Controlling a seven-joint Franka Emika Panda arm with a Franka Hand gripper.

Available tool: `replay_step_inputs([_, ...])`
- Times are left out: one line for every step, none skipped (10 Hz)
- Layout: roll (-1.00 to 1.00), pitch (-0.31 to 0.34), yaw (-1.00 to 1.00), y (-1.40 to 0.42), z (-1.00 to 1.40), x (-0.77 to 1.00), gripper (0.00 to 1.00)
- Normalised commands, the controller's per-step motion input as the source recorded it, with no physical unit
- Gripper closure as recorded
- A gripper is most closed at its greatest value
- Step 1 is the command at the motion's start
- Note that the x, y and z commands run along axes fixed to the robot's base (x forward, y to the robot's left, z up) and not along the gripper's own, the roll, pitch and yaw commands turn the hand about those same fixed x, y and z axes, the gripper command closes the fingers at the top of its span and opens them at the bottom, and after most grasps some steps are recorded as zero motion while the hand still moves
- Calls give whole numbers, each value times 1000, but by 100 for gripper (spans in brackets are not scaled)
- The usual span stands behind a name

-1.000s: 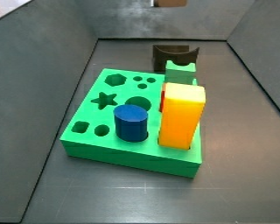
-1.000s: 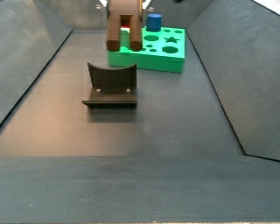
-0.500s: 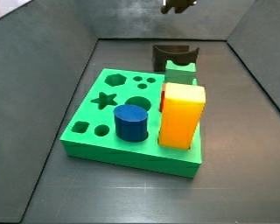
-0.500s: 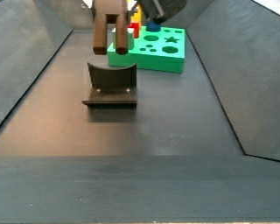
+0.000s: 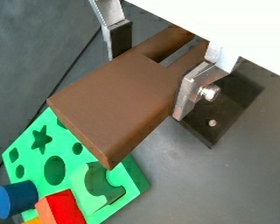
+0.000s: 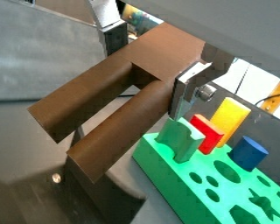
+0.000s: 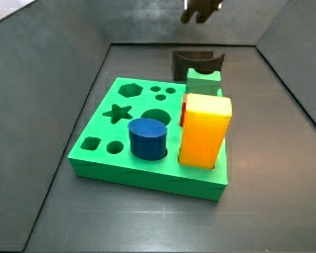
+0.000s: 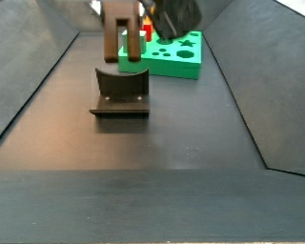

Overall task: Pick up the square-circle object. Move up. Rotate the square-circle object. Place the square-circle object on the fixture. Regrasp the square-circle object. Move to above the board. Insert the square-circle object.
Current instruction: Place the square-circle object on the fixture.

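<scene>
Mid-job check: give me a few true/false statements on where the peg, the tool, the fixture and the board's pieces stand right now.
1. The tool is shut on the square-circle object. True.
2. The square-circle object already rests in the fixture's notch. False: in a side view it hangs above the fixture, not touching it.
3. A blue cylinder stands in the board. True.
4. The yellow-orange block lies on the floor beside the board. False: it stands upright in the board.
5. The fixture sits on top of the board. False: it stands on the dark floor, apart from the board.
</scene>
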Motion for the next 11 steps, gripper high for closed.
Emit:
replay_step_inputs([-994,332,-165,141,-1000,151,100])
replay_step_inputs([-840,291,-204,136,-1000,161,100])
replay_step_inputs([-672,224,-244,138,-1000,166,100])
replay_step_inputs([-503,158,-267,143,-1000,169,100])
replay_step_inputs([-291,85,-266,140,-1000,183,100])
replay_step_inputs([-213,31,-251,136,-995,197,100])
replay_step_inputs([-191,0,-235,119,-846,171,100])
replay_step_inputs([-177,-42,-193,90,-554,127,100])
replay_step_inputs([-140,-77,-154,115,-401,104,100])
replay_step_inputs([-116,-105,-98,143,-313,83,100])
replay_step_inputs([-115,-106,-68,143,-308,81,100])
